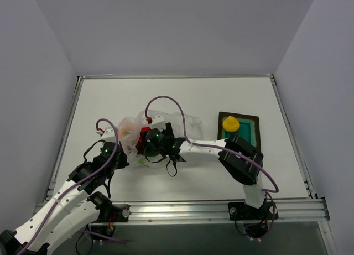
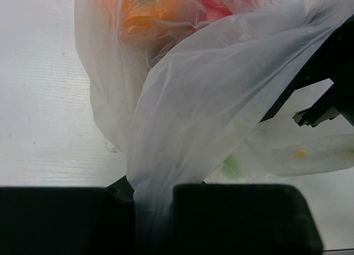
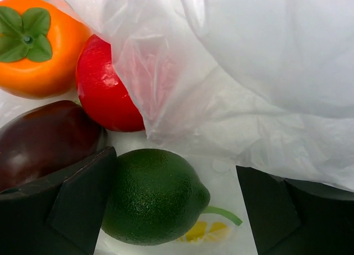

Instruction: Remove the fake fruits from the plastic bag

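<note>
From above, the right gripper (image 1: 150, 143) is inside the plastic bag (image 1: 188, 125), deeper in than the left gripper (image 1: 123, 155) at its edge. In the left wrist view, that gripper pinches a gathered fold of bag film. In the right wrist view, the spread fingers (image 3: 83, 202) straddle the green lime (image 3: 155, 194), whose long axis runs finger to finger.

The right hand (image 3: 174, 161) is spread wide inside the plastic bag (image 3: 265, 61), a green lime (image 3: 152, 199) touching one finger (image 3: 72, 205). Beyond it lie a dark maroon fruit (image 3: 44, 139), a red fruit (image 3: 105, 89) and an orange fruit (image 3: 41, 56), bunched together.
</note>
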Motion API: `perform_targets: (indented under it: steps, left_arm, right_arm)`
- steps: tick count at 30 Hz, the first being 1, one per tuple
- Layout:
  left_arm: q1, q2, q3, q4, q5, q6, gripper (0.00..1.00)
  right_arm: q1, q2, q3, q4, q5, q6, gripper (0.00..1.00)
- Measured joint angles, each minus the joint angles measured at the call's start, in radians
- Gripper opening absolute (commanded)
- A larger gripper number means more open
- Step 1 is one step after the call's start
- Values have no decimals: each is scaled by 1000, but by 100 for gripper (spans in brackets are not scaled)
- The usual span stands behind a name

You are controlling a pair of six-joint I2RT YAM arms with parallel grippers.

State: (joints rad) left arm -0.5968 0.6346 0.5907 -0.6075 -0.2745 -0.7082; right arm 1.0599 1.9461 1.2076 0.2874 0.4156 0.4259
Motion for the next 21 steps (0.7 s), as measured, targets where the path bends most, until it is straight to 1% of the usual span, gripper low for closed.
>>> perform_targets:
  steps: [7, 8, 10, 11, 12, 13, 14, 15, 17, 21]
  left_arm:
    - [-6, 0, 0, 0, 4, -3, 2]
    - [-7, 0, 0, 0, 4, -3, 2]
    - [-8, -1, 0, 0, 4, -4, 2]
    - [-10, -1, 0, 0, 4, -5, 2]
    - [-11, -1, 0, 0, 4, -6, 2]
    - [-12, -1, 0, 0, 4, -7, 2]
    - [-13, -1, 0, 0, 4, -7, 2]
    - [-13, -2, 0, 0, 4, -7, 2]
    - [-13, -6, 0, 0, 4, -8, 2]
    - [-13, -15, 0, 0, 4, -8, 2]
  right_arm:
    - [6, 32, 14, -5, -82, 32, 84]
    - [9, 32, 13, -10, -98, 40, 82]
    - [15, 32, 11, -8, -121, 57, 75]
    - [15, 32, 10, -7, -128, 66, 69]
    - [16, 32, 5, -6, -132, 72, 52]
    - [18, 32, 2, 0, -132, 77, 46]
    - [18, 31, 0, 3, -133, 84, 28]
    - [18, 29, -4, 8, -132, 91, 23]
    - [18, 20, -15, 12, -130, 95, 19]
    - [18, -52, -81, 51, -124, 86, 16]
